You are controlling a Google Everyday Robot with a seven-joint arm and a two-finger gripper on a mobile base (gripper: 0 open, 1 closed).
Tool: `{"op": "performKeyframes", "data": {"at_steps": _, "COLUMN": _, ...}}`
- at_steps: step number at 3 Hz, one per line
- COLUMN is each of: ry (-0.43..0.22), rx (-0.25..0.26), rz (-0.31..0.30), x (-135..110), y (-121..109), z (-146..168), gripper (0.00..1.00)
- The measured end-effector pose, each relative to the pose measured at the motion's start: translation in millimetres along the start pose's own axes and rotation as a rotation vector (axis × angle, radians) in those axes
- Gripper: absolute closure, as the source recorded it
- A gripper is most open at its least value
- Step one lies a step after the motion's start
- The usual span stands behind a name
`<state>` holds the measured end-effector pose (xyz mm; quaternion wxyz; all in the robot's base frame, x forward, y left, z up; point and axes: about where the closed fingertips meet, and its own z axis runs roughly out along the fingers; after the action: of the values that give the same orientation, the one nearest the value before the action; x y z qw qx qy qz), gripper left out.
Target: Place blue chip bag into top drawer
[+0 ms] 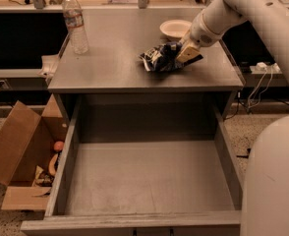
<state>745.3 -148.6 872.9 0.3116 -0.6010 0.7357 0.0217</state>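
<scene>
The end effector (186, 54) sat low over the counter (110, 58), against the right side of the blue chip bag (159, 59); whether it was clamped on the bag could not be told. The bag lay right of centre, near the counter's front edge, with 1 white bowl (175, 28) just behind it and 1 water bottle (75, 23) well apart at the left rear. Below that edge the top drawer (149, 181) stood pulled out, its flat bottom showing between low walls.
</scene>
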Motion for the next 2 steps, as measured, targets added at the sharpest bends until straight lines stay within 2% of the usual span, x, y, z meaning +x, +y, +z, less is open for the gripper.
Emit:
{"op": "performKeyframes", "data": {"at_steps": 1, "ry": -0.081, "rx": 0.013, "rz": -0.025, "x": -15.2, "y": 20.8, "z": -32.0, "gripper": 0.94}}
{"op": "performKeyframes", "data": {"at_steps": 2, "ry": -0.147, "rx": -0.002, "rz": -0.031, "x": -26.4, "y": 65.3, "z": -67.0, "gripper": 1.0}}
